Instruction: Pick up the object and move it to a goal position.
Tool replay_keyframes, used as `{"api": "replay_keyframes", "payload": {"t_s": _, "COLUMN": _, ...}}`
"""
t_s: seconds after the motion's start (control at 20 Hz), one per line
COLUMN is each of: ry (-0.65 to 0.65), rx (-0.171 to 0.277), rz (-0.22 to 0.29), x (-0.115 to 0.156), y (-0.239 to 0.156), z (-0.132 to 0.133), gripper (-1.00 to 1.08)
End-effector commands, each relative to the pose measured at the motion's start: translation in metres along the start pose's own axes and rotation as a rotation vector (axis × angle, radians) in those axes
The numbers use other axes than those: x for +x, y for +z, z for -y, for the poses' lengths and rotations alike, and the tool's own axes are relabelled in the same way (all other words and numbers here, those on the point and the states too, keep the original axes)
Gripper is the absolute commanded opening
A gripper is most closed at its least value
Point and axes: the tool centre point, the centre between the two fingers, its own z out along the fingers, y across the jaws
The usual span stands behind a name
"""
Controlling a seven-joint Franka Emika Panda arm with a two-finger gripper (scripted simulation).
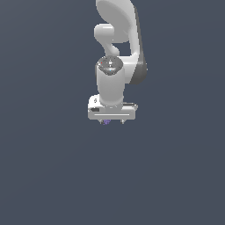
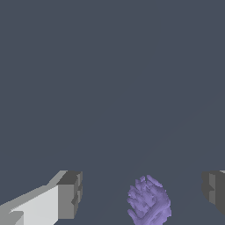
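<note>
The purple lump point(image 2: 149, 201) is seen on the desk between the two fingers of the claw point(image 2: 143, 193), nearer the right pad in the wrist view and touched by neither. The claw is spread wide, with nothing held; no long axis can be made out.

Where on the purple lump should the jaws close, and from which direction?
Across the lump's middle, from straight above. It is small, knobbly and has no handle, and the gripper already straddles it with open jaws on both sides, so a plain pinch likely suits best.
</note>
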Motion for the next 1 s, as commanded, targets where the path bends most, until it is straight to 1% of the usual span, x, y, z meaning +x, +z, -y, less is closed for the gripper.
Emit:
{"api": "replay_keyframes", "payload": {"t_s": 0.0, "ry": 0.000, "rx": 0.000, "rz": 0.000, "x": 0.000, "y": 0.000, "z": 0.000, "gripper": 1.00}}
{"api": "replay_keyframes", "payload": {"t_s": 0.15, "ry": 0.005, "rx": -0.004, "rz": 0.000, "x": 0.000, "y": -0.002, "z": -0.005, "gripper": 1.00}}
{"api": "replay_keyframes", "payload": {"t_s": 0.35, "ry": 0.026, "rx": -0.019, "rz": 0.001, "x": 0.000, "y": -0.009, "z": -0.020, "gripper": 1.00}}
{"api": "replay_keyframes", "payload": {"t_s": 0.45, "ry": 0.032, "rx": -0.023, "rz": 0.001, "x": -0.001, "y": -0.010, "z": -0.024, "gripper": 1.00}}
{"api": "replay_keyframes", "payload": {"t_s": 0.75, "ry": 0.028, "rx": -0.022, "rz": 0.001, "x": 0.000, "y": -0.010, "z": -0.023, "gripper": 1.00}}
{"api": "replay_keyframes", "payload": {"t_s": 0.95, "ry": 0.047, "rx": -0.021, "rz": 0.001, "x": -0.003, "y": -0.007, "z": -0.023, "gripper": 1.00}}
